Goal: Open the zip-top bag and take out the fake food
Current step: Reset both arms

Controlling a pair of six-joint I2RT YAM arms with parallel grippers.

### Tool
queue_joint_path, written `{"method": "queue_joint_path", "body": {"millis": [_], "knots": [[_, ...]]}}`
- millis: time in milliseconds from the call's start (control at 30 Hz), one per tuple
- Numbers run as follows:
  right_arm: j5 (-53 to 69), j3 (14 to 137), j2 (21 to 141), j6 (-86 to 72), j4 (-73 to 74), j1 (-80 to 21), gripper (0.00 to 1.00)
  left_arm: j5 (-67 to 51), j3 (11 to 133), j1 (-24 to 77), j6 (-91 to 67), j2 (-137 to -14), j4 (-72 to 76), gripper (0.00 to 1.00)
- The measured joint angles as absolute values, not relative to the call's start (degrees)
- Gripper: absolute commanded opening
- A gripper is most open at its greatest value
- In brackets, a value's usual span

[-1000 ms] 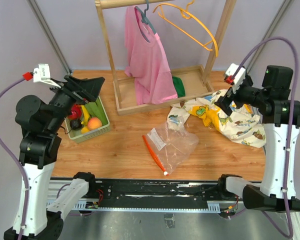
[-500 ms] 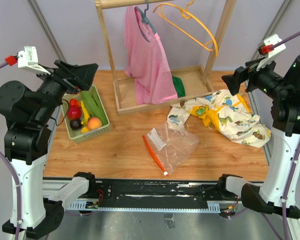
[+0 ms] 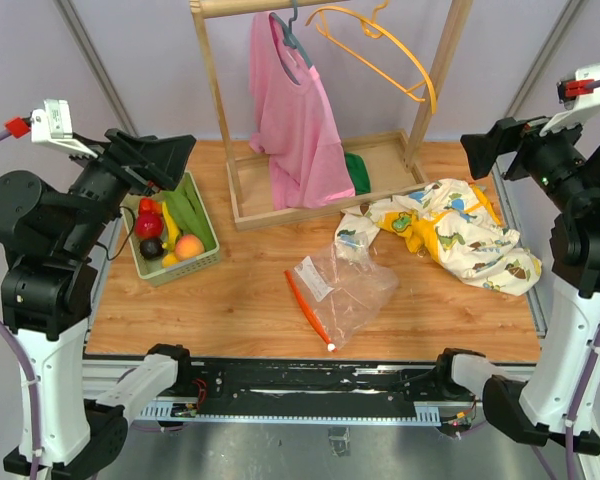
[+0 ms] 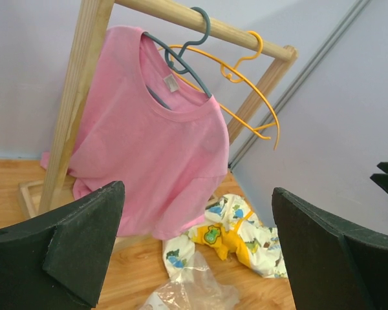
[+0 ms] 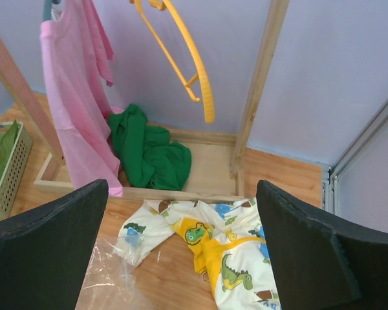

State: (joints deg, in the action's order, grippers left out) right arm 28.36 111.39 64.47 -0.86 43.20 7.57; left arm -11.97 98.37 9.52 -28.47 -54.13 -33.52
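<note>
Lying flat mid-counter (image 3: 250, 300), the zip-top bag (image 3: 345, 292) sits at about 4 o'clock from the left pincer (image 3: 165, 160) and between 7 and 8 o'clock from the right pincer (image 3: 485, 152). Its zipper strip (image 3: 308, 308) runs 11 to 5 o'clock. Both pincers gape wide, holding nothing (the right looks marginally nearer). The fake food (image 3: 170, 228) rests in the tray (image 3: 195, 262) under the left pincer. A second ago both arms hung lower and further inward.

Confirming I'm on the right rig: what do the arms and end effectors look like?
The left arm and right arm have white lower links and black joint housings. The left end effector and right end effector each have two broad matte black wedge-shaped fingers. A purple cable trails each arm; a white module with a red tip tops each wrist.
</note>
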Motion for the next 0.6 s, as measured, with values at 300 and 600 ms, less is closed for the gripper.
{"method": "queue_joint_path", "body": {"millis": [300,600], "knots": [[22.6,112.0,67.5,-1.0,46.2,5.3,0.99,-12.7,95.7,9.5,-29.8,-51.7,-33.2,0.99],[21.8,109.9,65.4,-1.1,46.4,4.8,0.98,-13.5,95.7,9.5,-30.0,-51.5,-33.3,0.99]]}}
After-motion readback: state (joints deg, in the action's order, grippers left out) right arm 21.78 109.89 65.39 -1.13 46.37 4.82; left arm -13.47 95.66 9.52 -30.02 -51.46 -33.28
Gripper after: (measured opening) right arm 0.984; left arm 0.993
